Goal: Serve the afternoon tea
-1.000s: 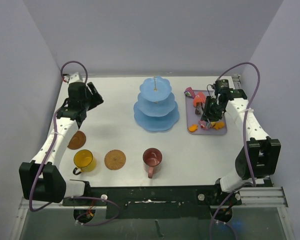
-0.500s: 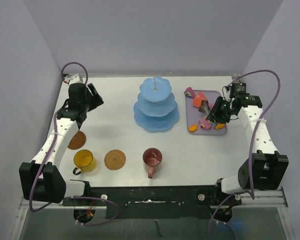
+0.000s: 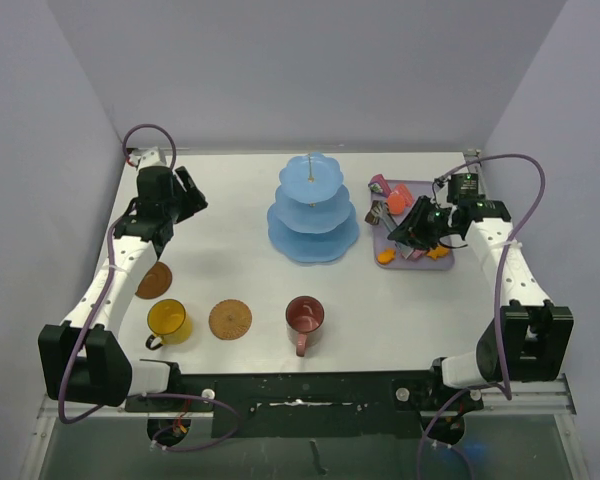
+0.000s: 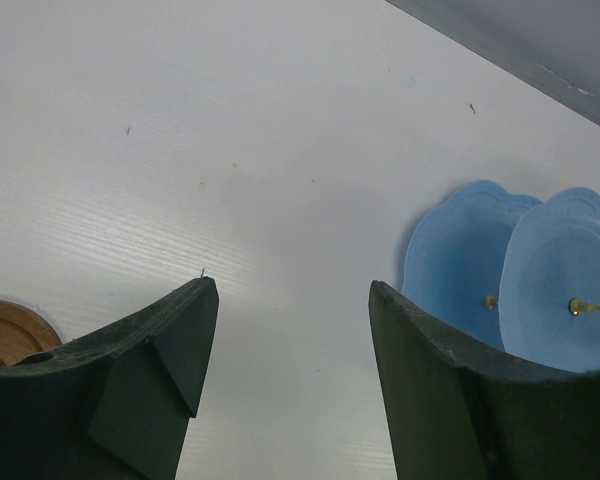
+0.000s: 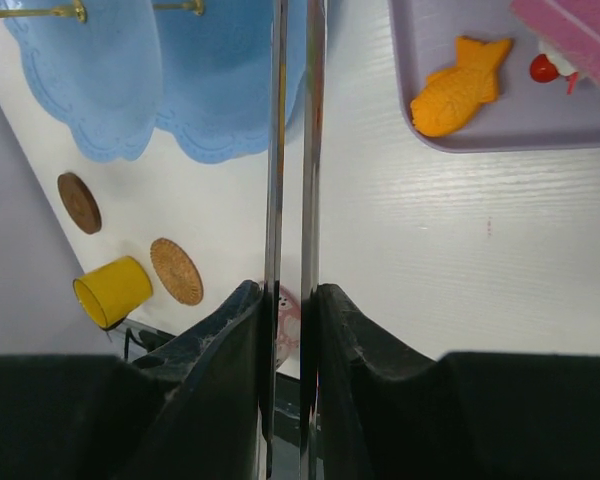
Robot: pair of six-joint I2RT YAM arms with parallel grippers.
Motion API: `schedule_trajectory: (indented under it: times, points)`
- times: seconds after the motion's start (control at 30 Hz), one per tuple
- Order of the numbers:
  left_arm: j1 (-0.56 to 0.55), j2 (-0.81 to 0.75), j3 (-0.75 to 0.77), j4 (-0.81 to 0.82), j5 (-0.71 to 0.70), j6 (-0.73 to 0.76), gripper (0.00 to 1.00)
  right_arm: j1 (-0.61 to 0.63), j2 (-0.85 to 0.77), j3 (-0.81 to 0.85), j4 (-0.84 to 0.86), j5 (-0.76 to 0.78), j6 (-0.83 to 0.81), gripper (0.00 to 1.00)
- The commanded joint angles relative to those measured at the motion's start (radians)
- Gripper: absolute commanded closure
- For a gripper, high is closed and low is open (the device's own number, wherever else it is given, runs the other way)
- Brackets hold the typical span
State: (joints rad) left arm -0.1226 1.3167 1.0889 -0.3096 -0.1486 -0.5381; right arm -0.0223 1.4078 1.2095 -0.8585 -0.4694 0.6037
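Right gripper [image 3: 410, 228] hangs over the lilac tray [image 5: 420, 35], right of centre in the top view. Its jaws are pinched narrow on the thin metal tongs [image 5: 290, 150], whose two blades run straight up the middle of the wrist view, almost touching each other. An orange fish-shaped pastry [image 5: 460, 85] and a pink cake [image 5: 570, 40] lie on the tray, upper right of that view.

Left gripper [image 4: 290, 300], upper left of the top view, has its jaws apart with only bare white table [image 4: 280, 120] between them.

Blue three-tier stand [image 3: 312, 212] is upright at centre, just left of the tray.

Along the lower part of the top view, left to right:
- one brown coaster [image 3: 154, 280]
- yellow mug [image 3: 167, 321]
- second coaster [image 3: 230, 319]
- dark-red mug [image 3: 305, 316]

The mugs stand on the table beside the coasters.
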Motion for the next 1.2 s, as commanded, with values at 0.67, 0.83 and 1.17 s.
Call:
schedule_trajectory:
  times: [0.67,0.83,1.17]
  points:
    - [-0.001,-0.036,0.011,0.050,0.017,0.003,0.39,0.163,0.073,-0.007,0.241,-0.052,0.187,0.76]
    - [-0.002,-0.033,0.013,0.052,0.029,-0.003,0.39,0.170,0.102,-0.034,0.347,-0.085,0.218,0.75]
    - [-0.002,-0.028,0.020,0.048,0.038,-0.008,0.39,0.169,0.197,-0.027,0.454,-0.135,0.229,0.73]
